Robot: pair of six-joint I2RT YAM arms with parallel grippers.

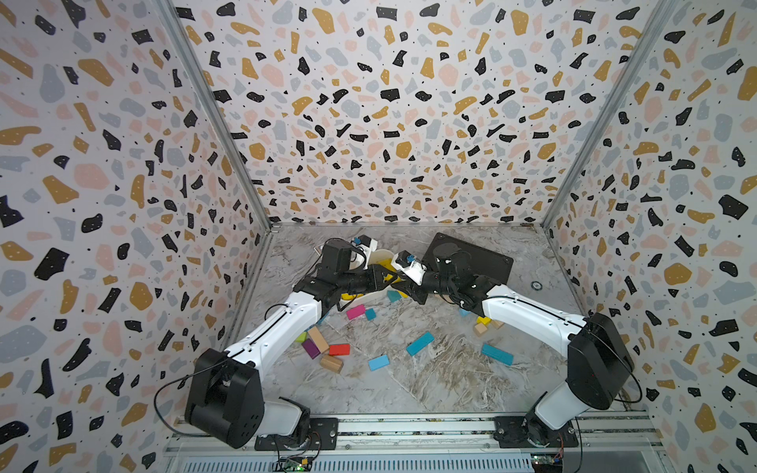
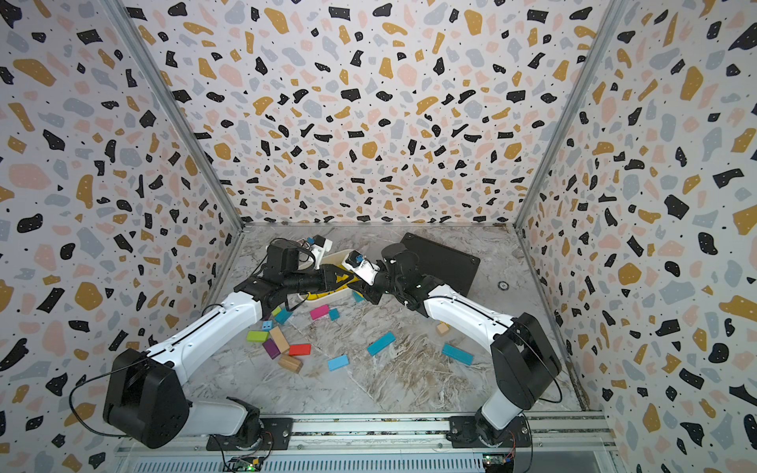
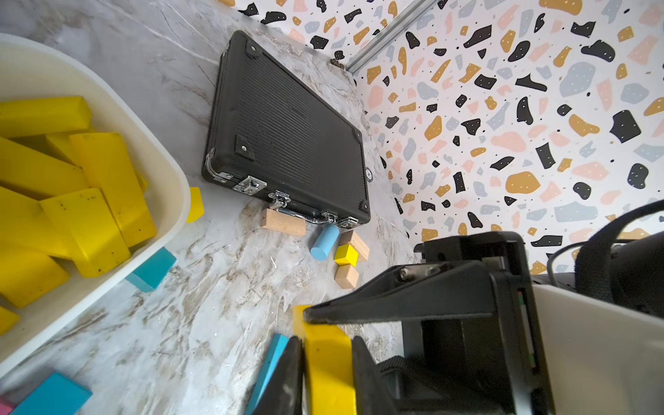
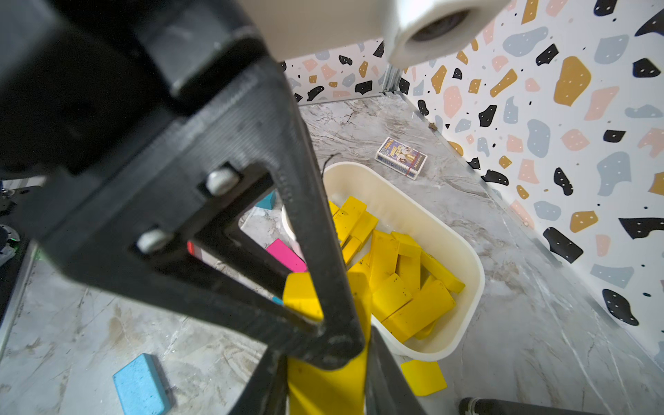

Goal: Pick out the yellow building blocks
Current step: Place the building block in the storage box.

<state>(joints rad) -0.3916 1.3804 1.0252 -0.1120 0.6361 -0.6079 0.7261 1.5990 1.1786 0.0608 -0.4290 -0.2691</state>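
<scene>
Marble tabletop (image 1: 409, 381): tub (image 4: 406, 212) holds yellow blocks (image 4: 406, 287) (heaped); left pincer (image 3: 327, 343) and right pincer (image 4: 325, 375) pinch yellow bar (image 3: 328, 381).

bright, even, diffuse light is filling both top views, leaving only soft shadows on the counter (image 1: 409, 389). pale glare is washing its marbled surface in the left wrist view. in the right wrist view the left end effector (image 4: 334, 341) is looming close, blurred and out of focus.

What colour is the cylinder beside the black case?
Light blue: cylinder clearest in left wrist view.
</scene>
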